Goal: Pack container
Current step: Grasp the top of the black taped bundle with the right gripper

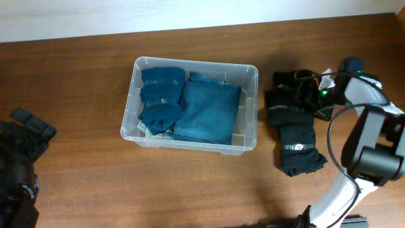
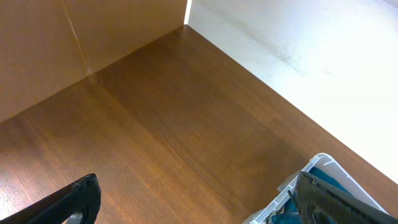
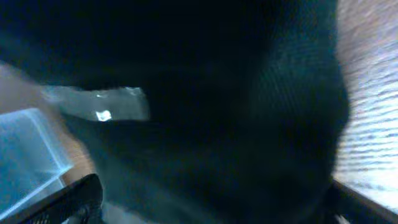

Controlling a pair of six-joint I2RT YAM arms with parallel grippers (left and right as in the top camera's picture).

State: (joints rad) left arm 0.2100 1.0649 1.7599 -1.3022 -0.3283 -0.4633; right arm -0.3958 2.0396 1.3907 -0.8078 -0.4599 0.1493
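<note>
The container [image 1: 252, 107], a clear plastic tub, stands mid-table and holds folded blue garments [image 1: 205, 114] and rolled blue pieces [image 1: 161, 95]. Its corner shows in the left wrist view [image 2: 323, 167] and as a blur in the right wrist view [image 3: 25, 149]. A pile of black garments [image 1: 296, 136] lies on the table to its right. My right gripper [image 1: 315, 95] is down on the top of that pile, its fingers spread wide with black cloth [image 3: 236, 106] filling the space between them [image 3: 217, 202]. My left gripper [image 1: 33, 123] is open and empty [image 2: 199, 199] left of the tub.
The wooden table [image 1: 82, 76] meets a pale wall at the back [image 2: 323, 56]. A white scrap [image 1: 327, 73] and cables lie by the right arm near the black pile.
</note>
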